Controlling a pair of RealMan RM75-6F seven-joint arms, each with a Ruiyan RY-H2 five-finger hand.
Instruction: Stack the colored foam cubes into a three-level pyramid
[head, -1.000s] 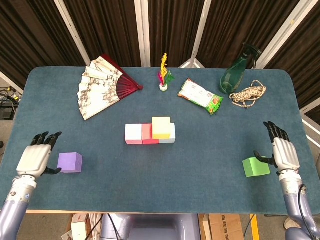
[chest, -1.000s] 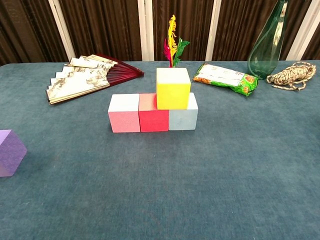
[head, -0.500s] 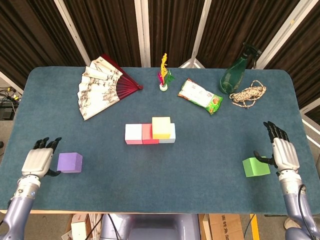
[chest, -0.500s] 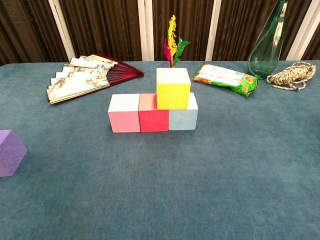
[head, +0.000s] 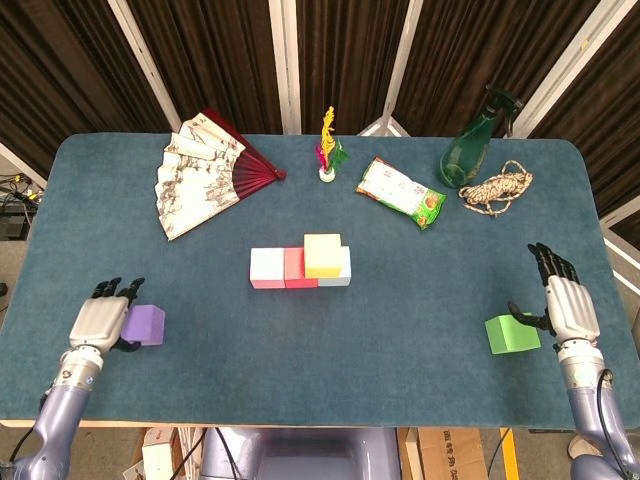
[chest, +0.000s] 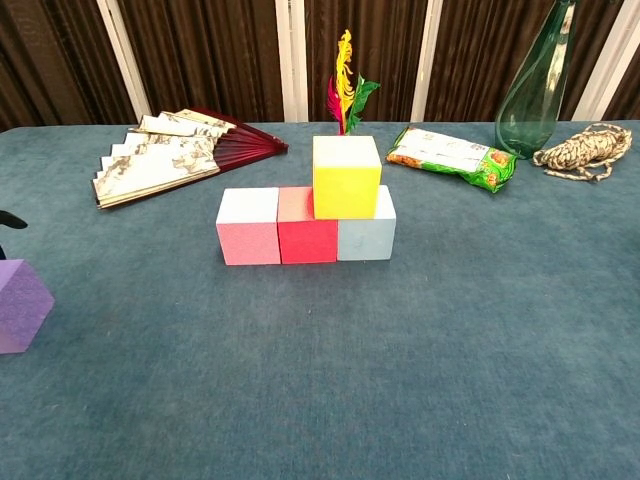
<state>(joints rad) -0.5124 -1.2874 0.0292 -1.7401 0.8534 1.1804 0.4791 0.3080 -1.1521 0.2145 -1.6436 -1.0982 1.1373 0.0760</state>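
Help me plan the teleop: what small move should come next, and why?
Probably close the left hand on the purple cube: its fingers already reach over the cube's left side, and the yellow cube sits alone on the second level.

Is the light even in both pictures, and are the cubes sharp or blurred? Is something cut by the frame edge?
Head view: even, soft light, only faint shadows under the stacked cubes; the yellow cube and green cube look sharp. Chest view: also sharp, no glare on the table; the purple cube is cut by the left edge, the green bottle by the top.
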